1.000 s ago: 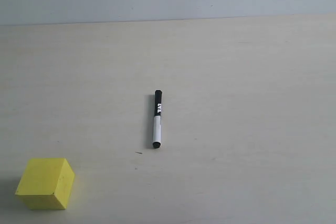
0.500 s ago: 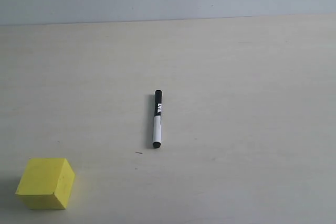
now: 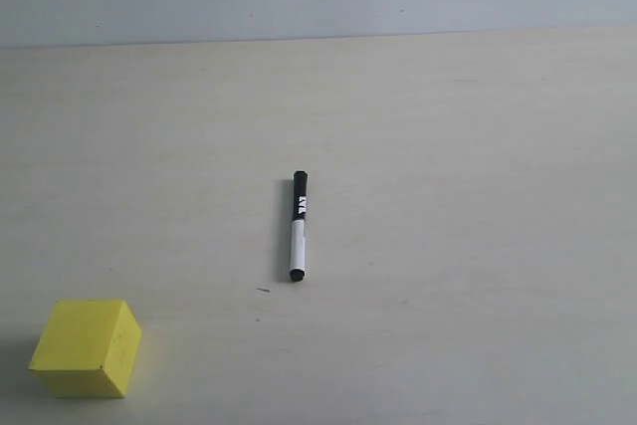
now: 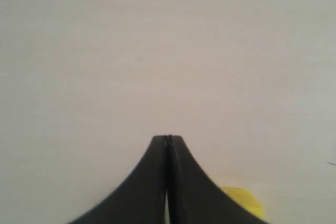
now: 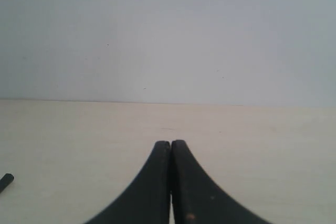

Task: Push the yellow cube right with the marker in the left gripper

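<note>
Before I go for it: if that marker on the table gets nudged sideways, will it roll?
Probably. The marker looks slim and round, lying flat on the smooth table, so a sideways nudge would likely roll it. It looks straight and rigid, so it should not flex when gripped.

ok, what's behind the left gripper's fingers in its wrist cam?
Mostly bare table. A bit of the yellow cube peeks out from behind the shut left gripper, which covers the rest of the cube.
</note>
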